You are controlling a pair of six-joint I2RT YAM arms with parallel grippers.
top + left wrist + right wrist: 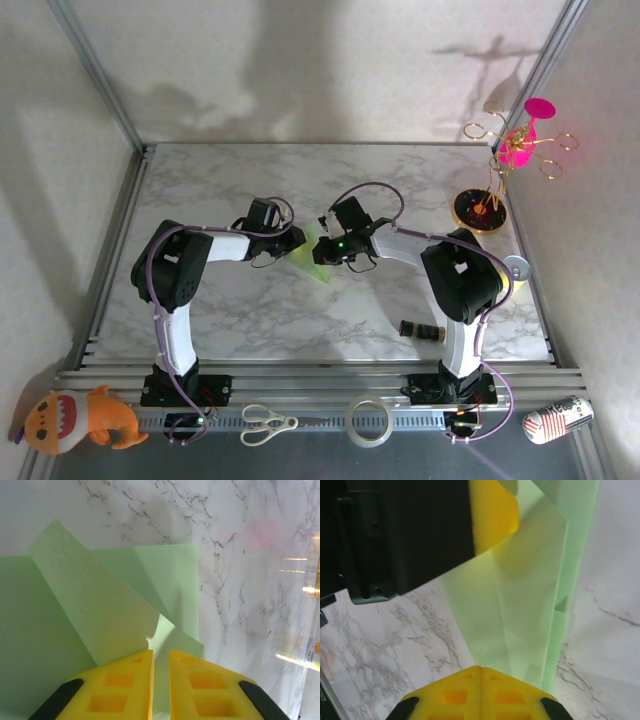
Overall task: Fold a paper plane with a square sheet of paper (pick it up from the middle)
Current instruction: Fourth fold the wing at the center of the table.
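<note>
**Inspector:** Where is the sheet of paper (305,252) being found relative to the pincers?

**Assistant:** It is lying on the table between the two of them. The left gripper (161,652) is being pressed onto it, with a folded flap passing into the narrow slot between the yellow fingers. The right gripper (480,669) is being pressed fully together. The sheet is reaching its tips, but a grip there cannot be told.

**Inspector:** What is being revealed by one view and not by another?

**Assistant:** From the left wrist, overlapping folded layers are being shown ahead of the fingers. From the right wrist, long creases are being shown, with a left finger lying at the sheet's far end. From above, a small green wedge is being seen.
</note>
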